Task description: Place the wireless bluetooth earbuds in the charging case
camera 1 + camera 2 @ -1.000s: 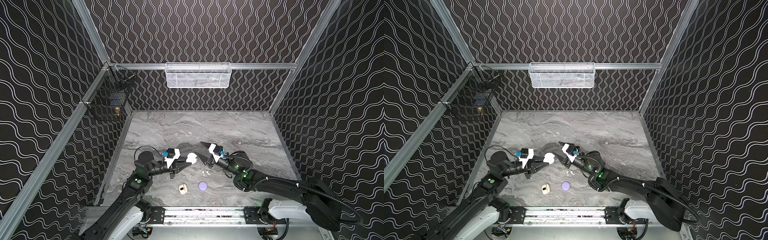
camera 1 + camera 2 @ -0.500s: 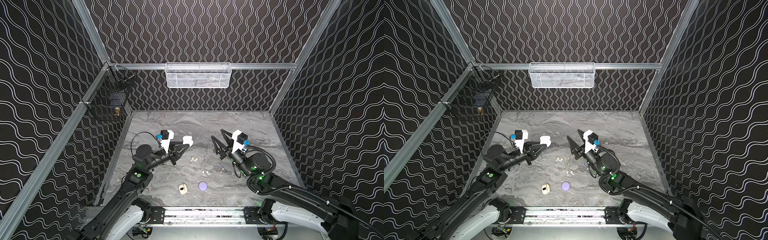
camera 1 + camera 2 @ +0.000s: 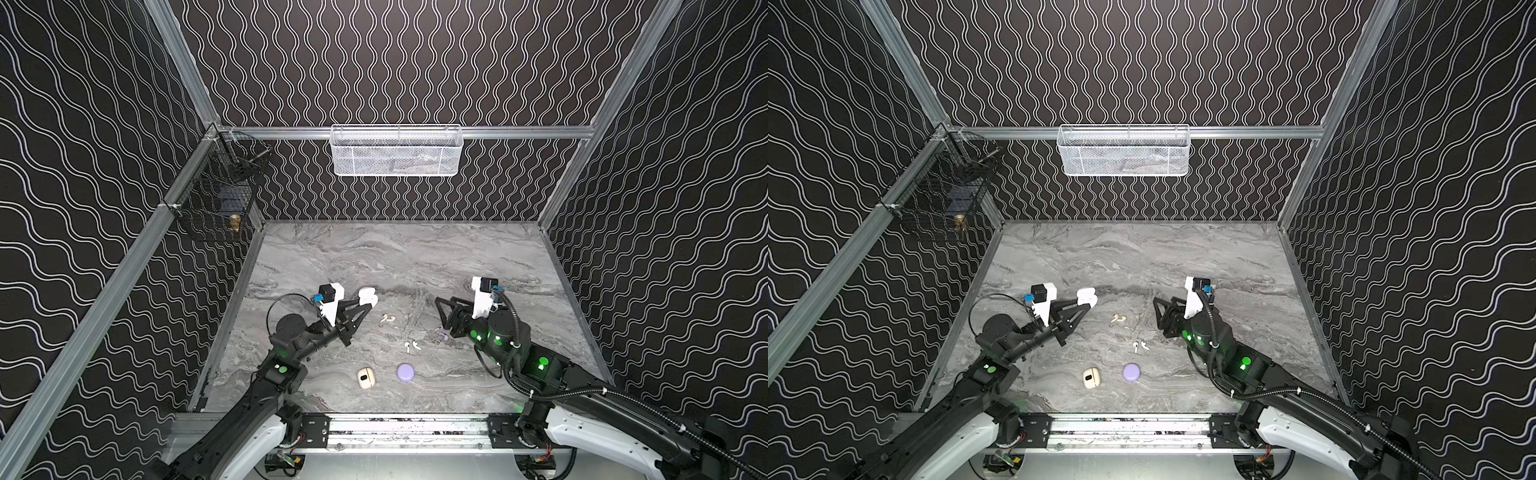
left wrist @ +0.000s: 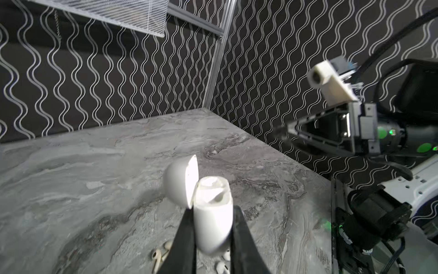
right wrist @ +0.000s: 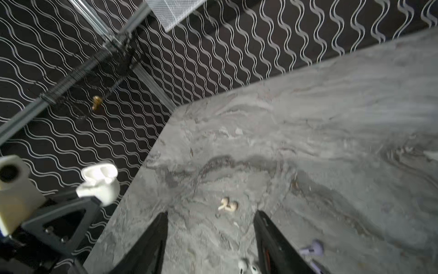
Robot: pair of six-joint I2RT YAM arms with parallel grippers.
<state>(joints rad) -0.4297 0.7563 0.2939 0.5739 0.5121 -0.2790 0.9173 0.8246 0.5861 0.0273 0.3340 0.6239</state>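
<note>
While clamping white charging case [image 4: 212,213] aloft w/ L gripper [image 3: 368,305], lid back, prob. for loading, aimed R gripper [image 5: 211,213], released + empty, at off-white earbuds [image 3: 387,318]; white pair [image 3: 411,345] nearer, lilac pair [image 5: 312,248] right, on tabletop [image 3: 415,257].

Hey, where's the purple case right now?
In both top views the purple case sits on the table near its front edge, right of the beige case, white earbuds just behind it.

Top pair overhead, looking down — wrist views low, roughly sharing tabletop [image 4: 71,178]
</note>
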